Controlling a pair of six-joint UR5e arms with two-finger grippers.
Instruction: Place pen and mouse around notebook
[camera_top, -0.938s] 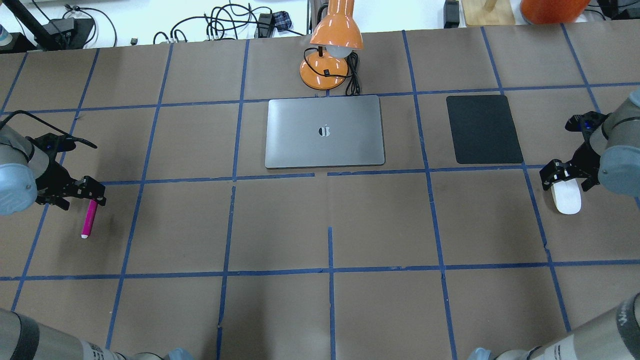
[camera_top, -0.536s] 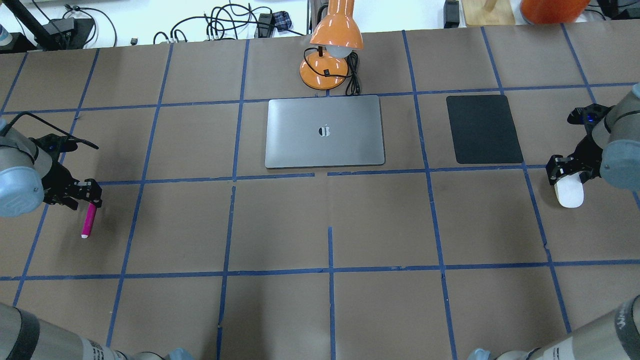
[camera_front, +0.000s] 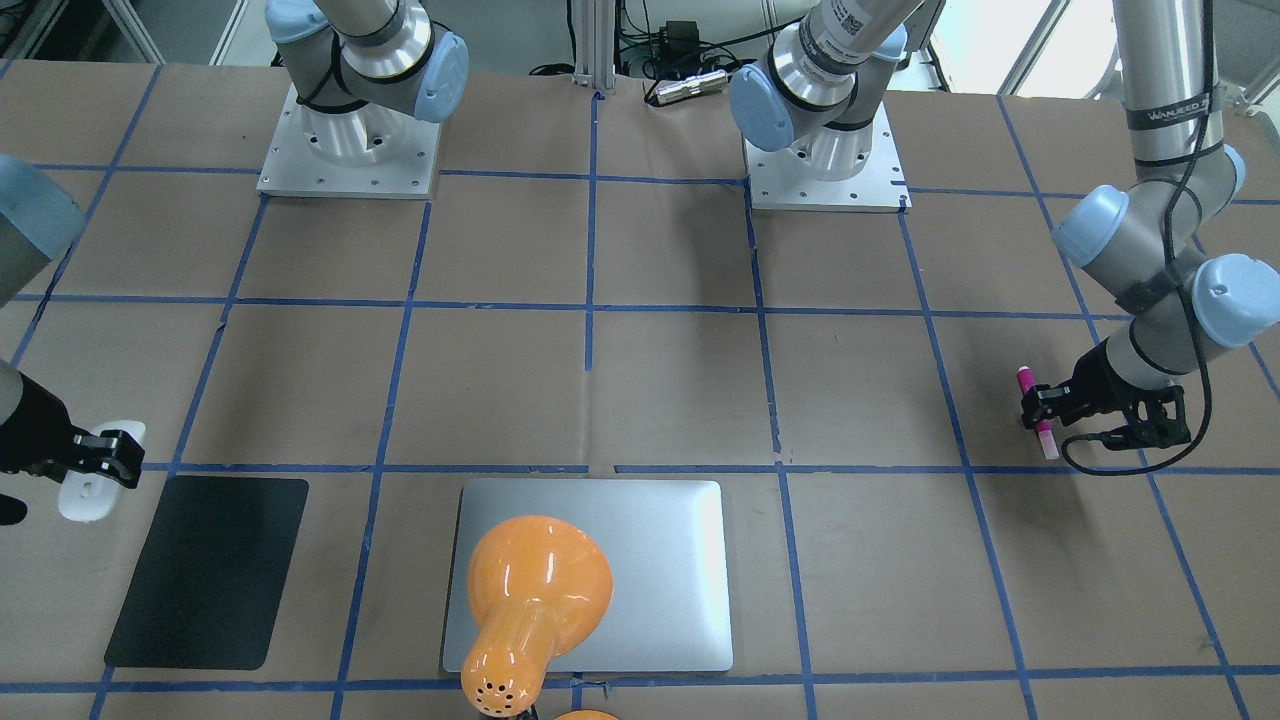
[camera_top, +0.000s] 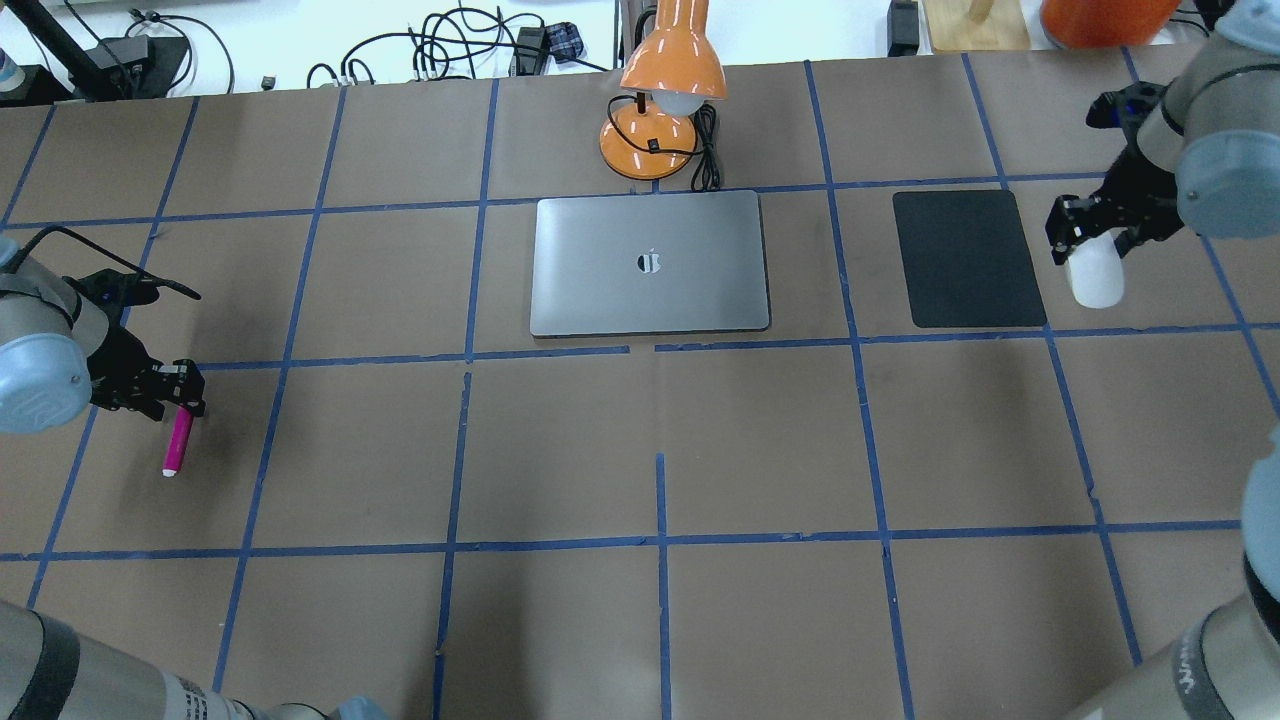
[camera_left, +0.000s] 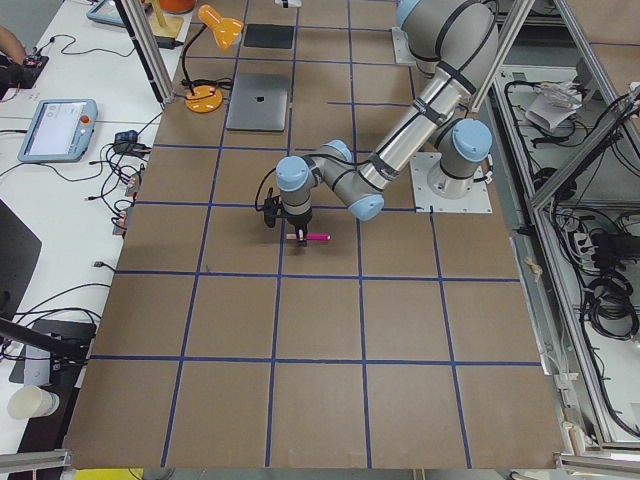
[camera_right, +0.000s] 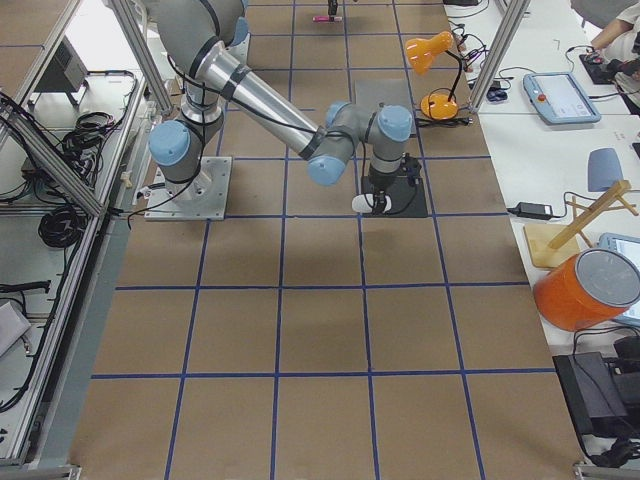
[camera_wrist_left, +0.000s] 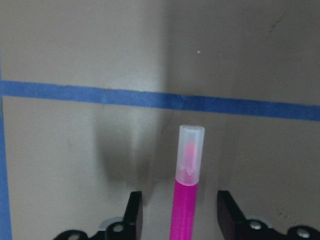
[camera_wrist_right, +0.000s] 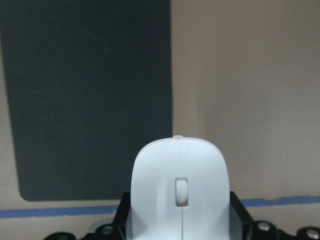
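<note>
The magenta pen (camera_top: 178, 440) lies on the table at the far left. My left gripper (camera_top: 183, 399) is open and straddles its upper end. In the left wrist view the pen (camera_wrist_left: 186, 190) runs between the two fingers with a gap on each side. The white mouse (camera_top: 1093, 277) hangs above the table just right of the black pad, with my right gripper (camera_top: 1090, 232) shut on it. The right wrist view shows the mouse (camera_wrist_right: 177, 175) clamped between the fingers. The silver notebook (camera_top: 600, 290) lies closed at the table's middle back.
A black pad (camera_top: 967, 258) lies right of the notebook. An orange desk lamp (camera_top: 665, 90) with its cord stands just behind the notebook and covers part of it in the front-facing view. Blue tape lines grid the brown table. Cables run along the far edge.
My right gripper has carried the mouse away from the robot, from the near right square to beside the black pad's right edge. The left gripper has barely shifted at the pen.
</note>
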